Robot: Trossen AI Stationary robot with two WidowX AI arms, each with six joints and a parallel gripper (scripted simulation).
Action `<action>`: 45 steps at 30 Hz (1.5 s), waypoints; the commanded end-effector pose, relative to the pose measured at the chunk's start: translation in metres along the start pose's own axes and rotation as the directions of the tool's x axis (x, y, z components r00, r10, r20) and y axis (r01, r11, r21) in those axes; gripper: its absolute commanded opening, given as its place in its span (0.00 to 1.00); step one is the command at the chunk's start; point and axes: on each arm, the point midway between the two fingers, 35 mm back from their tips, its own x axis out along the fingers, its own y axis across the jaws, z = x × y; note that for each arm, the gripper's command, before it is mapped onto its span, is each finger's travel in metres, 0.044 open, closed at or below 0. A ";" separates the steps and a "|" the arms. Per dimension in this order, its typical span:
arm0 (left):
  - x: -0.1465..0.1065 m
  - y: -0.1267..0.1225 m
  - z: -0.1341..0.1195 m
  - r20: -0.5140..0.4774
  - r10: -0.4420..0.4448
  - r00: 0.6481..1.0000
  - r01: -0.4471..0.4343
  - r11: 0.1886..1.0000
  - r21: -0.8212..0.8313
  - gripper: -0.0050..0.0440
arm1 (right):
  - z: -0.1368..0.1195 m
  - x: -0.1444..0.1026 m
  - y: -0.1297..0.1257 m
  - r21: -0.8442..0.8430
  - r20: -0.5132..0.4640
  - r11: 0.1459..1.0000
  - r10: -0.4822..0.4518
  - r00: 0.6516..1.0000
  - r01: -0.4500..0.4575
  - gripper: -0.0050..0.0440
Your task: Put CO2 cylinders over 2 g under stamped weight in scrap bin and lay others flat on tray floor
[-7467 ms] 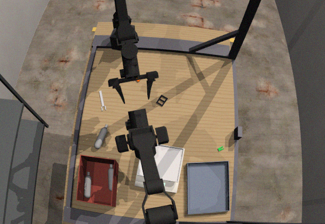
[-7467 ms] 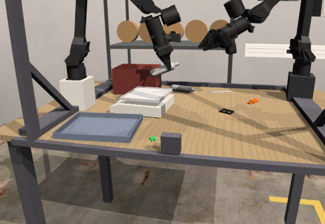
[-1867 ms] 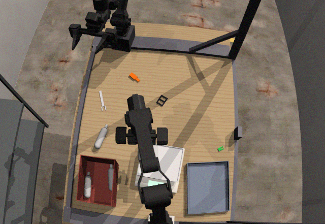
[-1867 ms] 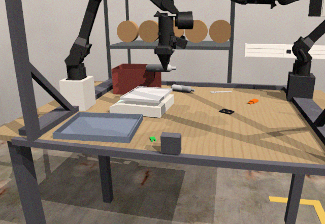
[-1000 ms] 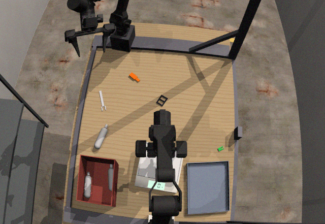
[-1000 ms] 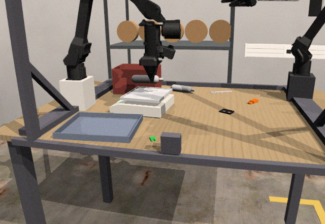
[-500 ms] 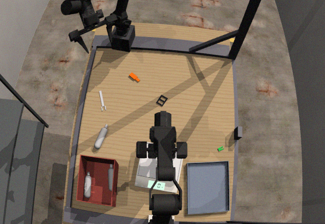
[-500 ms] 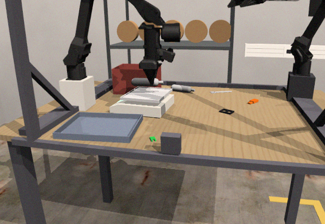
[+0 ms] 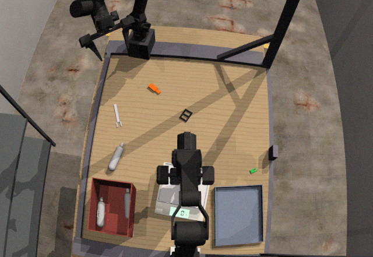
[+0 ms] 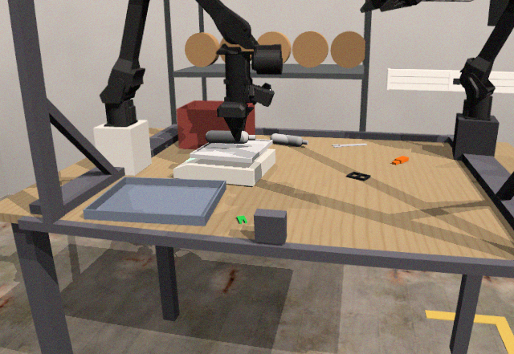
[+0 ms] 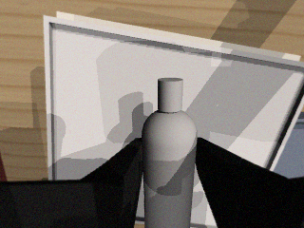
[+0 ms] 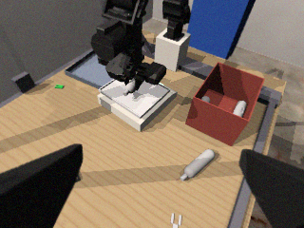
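My left gripper (image 9: 185, 174) (image 10: 237, 140) (image 11: 167, 144) pinches a smooth grey metal cylinder (image 10: 226, 136) (image 11: 168, 142) (image 12: 130, 87), likely rigid and slippery, best held mid-body; right fingers spread. Contact with the scale looks uncertain.
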 end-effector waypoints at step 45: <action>-0.056 0.000 0.000 0.041 0.004 0.999 -0.003 1.000 -0.008 1.00 | 0.009 0.005 -0.006 -0.012 -0.005 1.000 -0.015 1.000 0.015 1.00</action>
